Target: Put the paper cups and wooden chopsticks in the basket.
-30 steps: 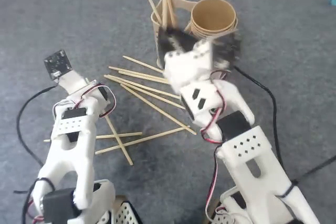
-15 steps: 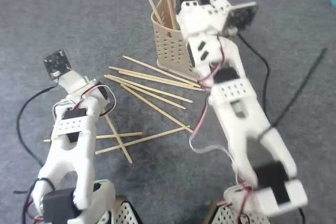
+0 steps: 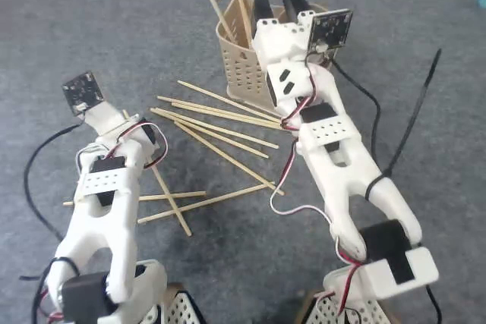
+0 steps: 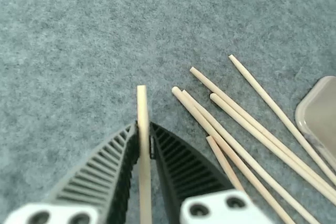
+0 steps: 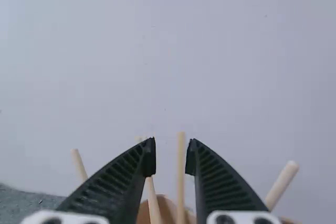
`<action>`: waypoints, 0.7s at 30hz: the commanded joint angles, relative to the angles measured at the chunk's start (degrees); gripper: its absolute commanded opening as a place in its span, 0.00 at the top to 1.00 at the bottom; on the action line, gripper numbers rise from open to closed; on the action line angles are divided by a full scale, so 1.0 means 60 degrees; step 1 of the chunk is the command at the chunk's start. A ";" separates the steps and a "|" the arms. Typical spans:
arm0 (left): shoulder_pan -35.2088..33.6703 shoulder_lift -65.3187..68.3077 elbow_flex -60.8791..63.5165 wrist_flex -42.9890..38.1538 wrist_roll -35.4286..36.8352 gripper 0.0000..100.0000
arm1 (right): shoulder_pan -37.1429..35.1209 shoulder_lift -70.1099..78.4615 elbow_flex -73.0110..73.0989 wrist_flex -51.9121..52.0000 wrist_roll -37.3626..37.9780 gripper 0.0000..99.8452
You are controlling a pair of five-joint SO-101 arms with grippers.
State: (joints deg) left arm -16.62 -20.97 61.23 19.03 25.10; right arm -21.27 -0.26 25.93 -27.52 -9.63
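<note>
Wooden chopstick [image 4: 142, 103] pinched in left end effector [image 4: 144, 126].

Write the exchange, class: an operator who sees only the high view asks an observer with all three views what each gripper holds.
Operator: Is the left gripper holding anything?
Observer: Yes, it is shut on one chopstick, pinched between its fingers.
Operator: And the arm at the basket?
Observer: The right gripper is open and holds nothing; upright chopsticks stand beyond its tips.
</note>
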 commanded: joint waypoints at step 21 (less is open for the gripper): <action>-0.0015 -0.0601 0.0022 -0.0689 -0.0117 0.99 | -0.0066 -1.1348 0.1260 1.4747 -0.1275 0.99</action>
State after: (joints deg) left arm -16.70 -20.97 61.76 17.36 24.75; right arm -22.07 -58.90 30.33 42.46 -16.57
